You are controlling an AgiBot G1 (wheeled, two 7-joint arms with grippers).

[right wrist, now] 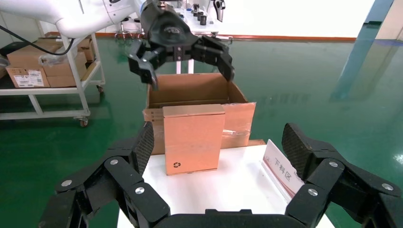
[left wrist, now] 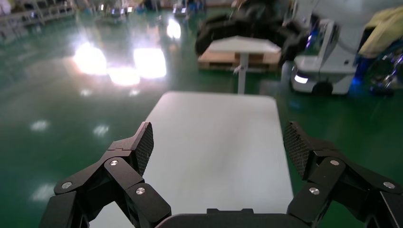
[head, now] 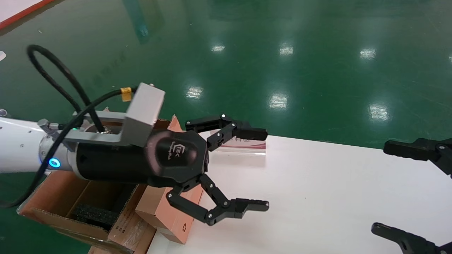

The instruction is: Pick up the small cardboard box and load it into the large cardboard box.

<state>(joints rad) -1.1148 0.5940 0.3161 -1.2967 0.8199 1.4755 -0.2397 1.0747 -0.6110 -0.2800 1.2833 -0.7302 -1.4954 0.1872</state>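
The right wrist view showed the plain brown rectangular small cardboard box [right wrist: 194, 138] upright on the white surface [right wrist: 237, 190], against the long brown open-topped large cardboard box [right wrist: 197, 92]; both the left claw [right wrist: 183, 59] and the right claw [right wrist: 221, 147] were spread, empty.

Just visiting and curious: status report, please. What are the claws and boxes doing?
Left claw open, empty, raised above table edge. Right claw open, empty, facing small cardboard box. Small box upright on table against large cardboard box. Nothing blocking.

This is a big factory or warehouse hall. The shiny green floor [head: 282, 53] shines back rows of ceiling lights. Far past the open left gripper [left wrist: 218, 147] stand a wooden pallet [left wrist: 237, 59] and a white wheeled robot [left wrist: 323, 57]. A metal cart [right wrist: 52, 85] holds stacked brown boxes [right wrist: 33, 66].
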